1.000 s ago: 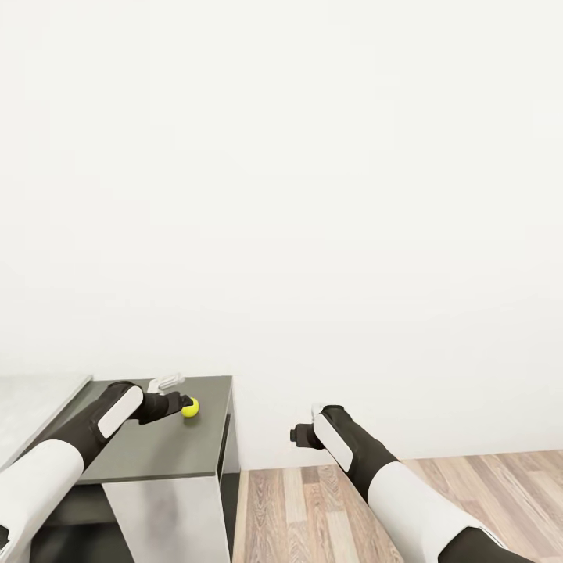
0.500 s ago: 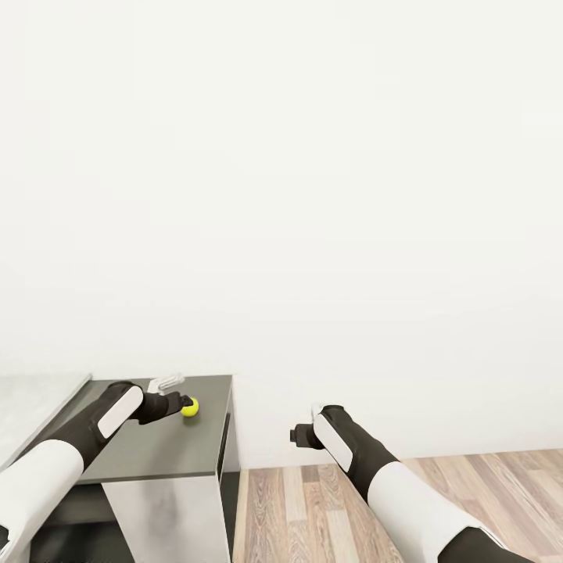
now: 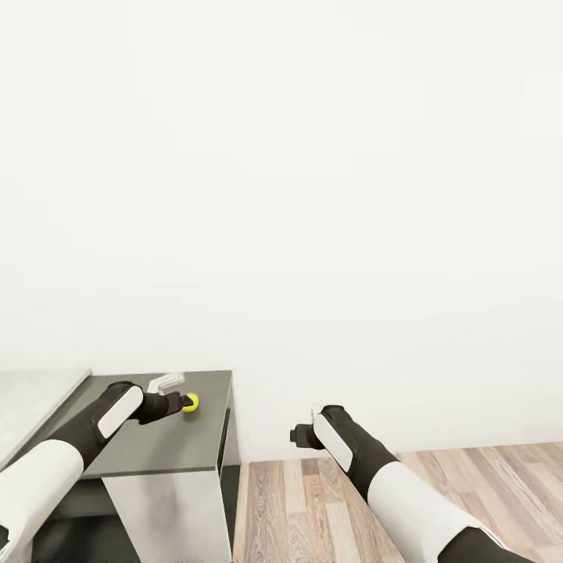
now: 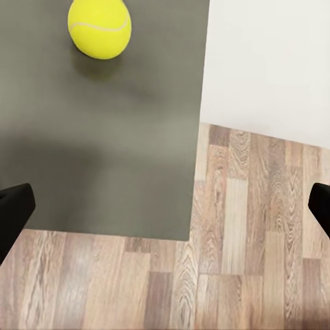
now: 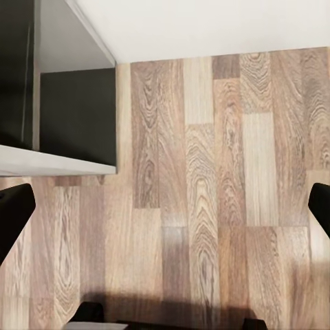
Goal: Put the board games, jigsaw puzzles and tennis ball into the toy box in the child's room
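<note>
The tennis ball (image 3: 190,403) sits on the dark grey bench (image 3: 156,450) near its far right corner, just beside the tip of the left claw (image 3: 181,403), and in the left wrist view the ball (image 4: 100,27) lies free on the bench top (image 4: 103,137) with that claw's fingers (image 4: 14,213) spread wide apart. The right claw (image 3: 295,435) hangs over the wooden floor (image 3: 313,508) well clear of the bench, its fingers (image 5: 14,213) also spread wide and holding nothing.

Left end effector (image 3: 181,403) partly hides tennis ball (image 3: 191,403); grip unclear.
</note>
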Controlling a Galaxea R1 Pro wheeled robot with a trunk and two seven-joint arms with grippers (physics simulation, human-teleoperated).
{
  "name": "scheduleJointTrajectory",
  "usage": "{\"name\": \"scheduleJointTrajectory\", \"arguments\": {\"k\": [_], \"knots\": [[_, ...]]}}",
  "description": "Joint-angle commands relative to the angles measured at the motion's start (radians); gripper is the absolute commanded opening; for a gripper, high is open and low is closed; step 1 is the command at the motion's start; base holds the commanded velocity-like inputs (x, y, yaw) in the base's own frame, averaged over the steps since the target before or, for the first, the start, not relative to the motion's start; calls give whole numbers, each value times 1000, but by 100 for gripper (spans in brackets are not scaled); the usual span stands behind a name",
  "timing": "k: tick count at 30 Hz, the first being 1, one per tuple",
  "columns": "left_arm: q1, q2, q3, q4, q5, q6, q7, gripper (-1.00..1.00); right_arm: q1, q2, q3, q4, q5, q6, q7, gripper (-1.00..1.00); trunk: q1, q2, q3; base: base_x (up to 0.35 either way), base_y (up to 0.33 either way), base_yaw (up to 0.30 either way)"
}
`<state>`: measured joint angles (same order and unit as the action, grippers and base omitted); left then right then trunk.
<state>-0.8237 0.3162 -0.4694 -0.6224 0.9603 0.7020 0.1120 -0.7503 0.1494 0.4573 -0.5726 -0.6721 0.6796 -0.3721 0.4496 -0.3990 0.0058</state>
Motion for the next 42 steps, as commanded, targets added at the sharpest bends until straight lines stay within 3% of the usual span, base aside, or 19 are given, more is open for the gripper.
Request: {"name": "scheduleJointTrajectory", "arguments": {"k": [1, 28, 42], "knots": [[-1, 1, -6, -2, 11, 1, 9, 100, -1, -1, 5, -1, -11, 1, -9, 100, 0, -1, -2, 0, 0, 0], [-1, 1, -6, -2, 11, 1, 9, 100, 0, 0, 6, -1, -11, 0, -9, 100, 0, -1, -46, 9, 0, 0], [0, 1, -6, -2, 11, 0, 10, 100, 0, 1, 9, -1, -11, -2, -9, 100, 0, -1, -51, 150, 0, 0]]}}
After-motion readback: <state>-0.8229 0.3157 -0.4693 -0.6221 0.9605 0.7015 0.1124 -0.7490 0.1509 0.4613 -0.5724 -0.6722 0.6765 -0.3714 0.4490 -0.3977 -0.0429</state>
